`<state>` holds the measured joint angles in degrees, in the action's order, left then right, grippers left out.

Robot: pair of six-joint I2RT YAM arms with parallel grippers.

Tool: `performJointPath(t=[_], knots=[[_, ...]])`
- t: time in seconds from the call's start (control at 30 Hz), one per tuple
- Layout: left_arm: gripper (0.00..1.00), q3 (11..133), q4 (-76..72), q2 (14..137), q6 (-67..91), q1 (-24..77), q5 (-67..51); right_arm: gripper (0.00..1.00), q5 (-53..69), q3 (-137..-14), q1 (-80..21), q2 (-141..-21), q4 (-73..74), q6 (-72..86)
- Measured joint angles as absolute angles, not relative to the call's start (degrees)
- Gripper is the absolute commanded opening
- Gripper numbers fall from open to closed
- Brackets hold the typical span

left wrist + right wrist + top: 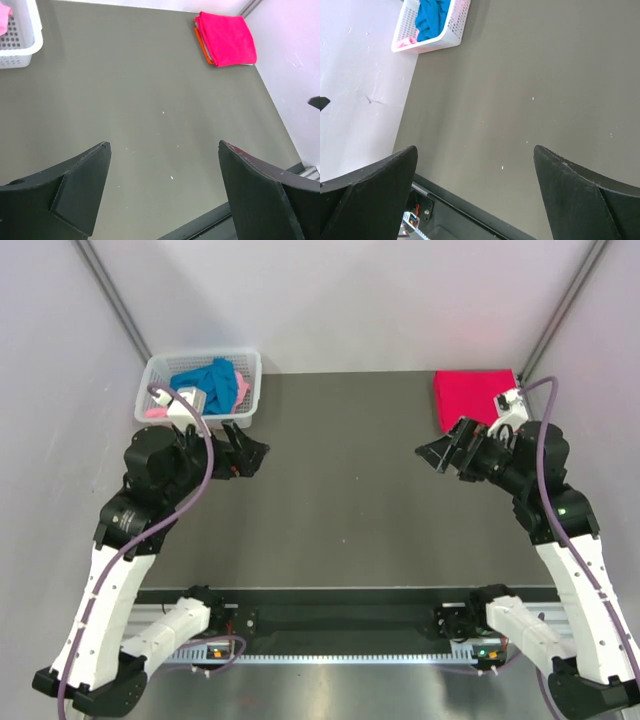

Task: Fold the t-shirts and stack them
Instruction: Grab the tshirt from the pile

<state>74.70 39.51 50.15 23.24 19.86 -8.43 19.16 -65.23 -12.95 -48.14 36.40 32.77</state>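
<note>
T-shirts: blue t-shirt and pink t-shirt crumpled in basket far left, awaiting folding; red t-shirt folded flat far right, base for the stack. Left gripper and right gripper spread apart, empty, hovering above table

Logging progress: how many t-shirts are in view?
3: blue shirt and pink shirt in the basket far left, red shirt folded far right. An orange edge under it may be another.

Dark grey matte surface under left hand and right hand, faintly specked. Pale walls beyond hands and outboard of each. Dark struts in far corners. Metal rail behind hands. Soft even light.
</note>
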Motion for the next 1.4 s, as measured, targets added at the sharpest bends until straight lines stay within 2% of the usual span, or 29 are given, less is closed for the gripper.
performJointPath(t=[0.13,0.3,0.43,0.53,0.73,0.83,1.2,1.27,1.3,1.33,1.4], knots=[[0.92,74.15,39.03,51.99,23.77,19.88,-4.89,1.00,19.07,-64.86,-12.95,-47.99,35.46,32.86],[0.92,74.04,34.72,58.43,22.48,19.86,6.50,1.00,18.70,-60.47,-12.95,-47.51,31.40,33.21],[0.89,76.51,30.96,69.23,19.40,18.00,16.73,1.00,17.37,-58.37,-12.95,-48.53,29.91,32.77],[0.87,82.04,28.69,79.05,17.76,14.15,19.97,1.00,17.32,-57.91,-12.95,-49.93,27.35,32.80],[0.81,94.00,23.68,97.47,16.75,5.39,22.59,1.00,17.54,-56.12,-12.95,-52.42,24.12,33.17],[0.74,99.02,21.45,105.38,16.84,2.46,22.28,1.00,17.69,-55.86,-12.95,-53.71,23.24,33.21],[0.72,114.83,15.40,129.45,15.25,0.54,23.31,1.00,17.69,-55.86,-12.95,-57.98,21.71,31.57],[0.64,117.54,15.49,132.92,14.79,0.54,23.31,1.00,17.61,-55.81,-12.95,-59.13,21.69,31.44],[0.57,119.46,15.57,134.96,14.22,0.54,23.33,1.00,17.50,-55.72,-12.95,-59.75,21.50,31.38],[0.35,121.58,15.84,136.73,13.50,0.54,23.29,1.00,17.39,-55.51,-12.95,-60.25,21.21,31.20],[0.09,124.20,16.21,138.43,12.51,0.54,23.18,1.00,17.02,-55.51,-12.95,-61.49,21.19,31.03]])
